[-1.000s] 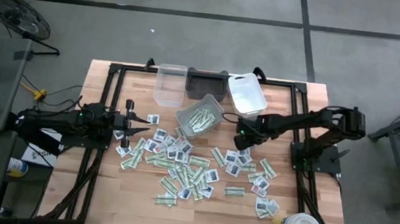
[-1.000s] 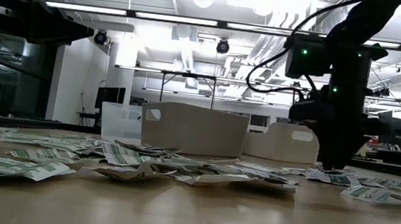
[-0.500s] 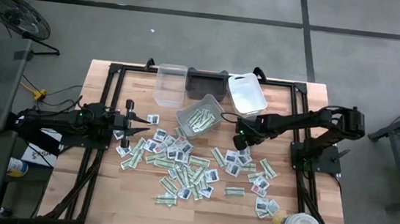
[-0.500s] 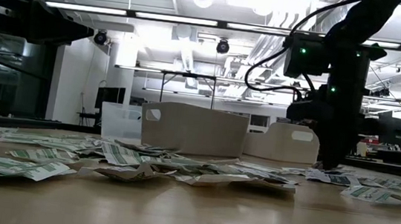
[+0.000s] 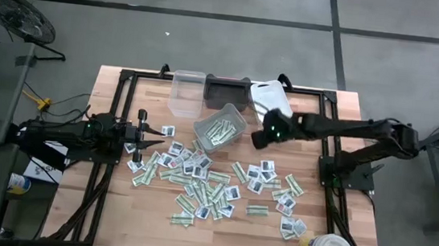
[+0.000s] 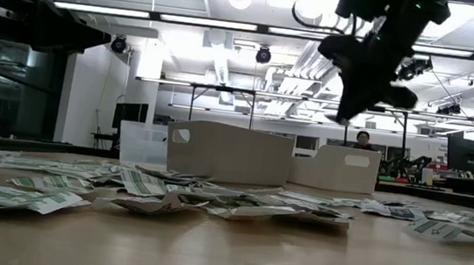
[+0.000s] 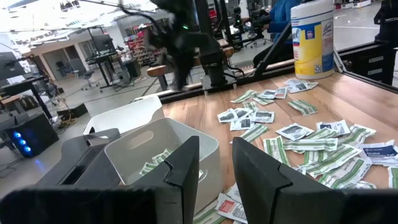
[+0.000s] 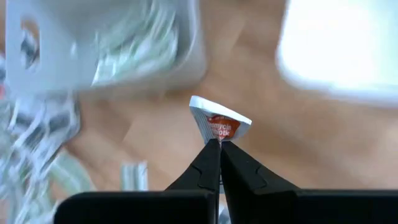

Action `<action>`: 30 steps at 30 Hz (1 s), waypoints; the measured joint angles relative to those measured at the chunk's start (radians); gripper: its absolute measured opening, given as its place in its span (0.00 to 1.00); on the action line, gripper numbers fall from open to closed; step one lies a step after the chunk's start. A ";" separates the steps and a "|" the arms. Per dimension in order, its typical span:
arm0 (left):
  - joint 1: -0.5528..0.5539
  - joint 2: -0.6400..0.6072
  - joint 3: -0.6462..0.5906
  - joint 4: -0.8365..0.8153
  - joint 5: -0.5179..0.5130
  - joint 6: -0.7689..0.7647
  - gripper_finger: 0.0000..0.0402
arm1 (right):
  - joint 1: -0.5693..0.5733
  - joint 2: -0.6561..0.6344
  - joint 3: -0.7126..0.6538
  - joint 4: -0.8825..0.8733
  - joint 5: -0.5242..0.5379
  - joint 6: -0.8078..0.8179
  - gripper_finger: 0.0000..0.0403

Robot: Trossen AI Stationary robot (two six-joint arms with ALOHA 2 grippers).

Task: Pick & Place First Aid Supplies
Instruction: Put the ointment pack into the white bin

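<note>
The right gripper (image 8: 219, 144) has lifted off the surface (image 5: 115, 202), jaws pinching a white packet (image 8: 221, 121) (orange print), between the grey bin (image 5: 219, 131) and white bin (image 5: 272, 101). Carrying step; next, release over a bin. The left gripper (image 7: 214, 163) waits, jaws narrowly apart.

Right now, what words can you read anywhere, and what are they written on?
"...mycin": orange label on the small white packet pinched in the right gripper; the rest is cut off.
Yellow-and-blue label on the wipes tub: too blurred to read.
Packets on the table: print too small to read.
</note>
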 joint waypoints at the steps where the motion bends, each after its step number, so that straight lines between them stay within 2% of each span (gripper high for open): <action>1: 0.000 0.000 0.000 0.000 0.000 0.000 0.24 | -0.019 0.000 0.023 -0.022 0.024 -0.024 0.01; 7: 0.000 0.000 0.000 0.000 0.000 0.000 0.24 | -0.162 0.044 0.097 -0.062 0.060 -0.158 0.00; 14: 0.000 0.000 0.000 0.000 0.000 0.000 0.24 | -0.283 0.155 0.108 -0.049 -0.027 -0.227 0.01; 22: 0.000 0.000 0.000 0.000 0.000 0.000 0.24 | -0.338 0.224 0.108 -0.037 -0.027 -0.240 0.01; 30: 0.000 0.000 0.000 0.000 0.000 0.000 0.24 | -0.343 0.235 0.108 -0.037 -0.029 -0.238 0.04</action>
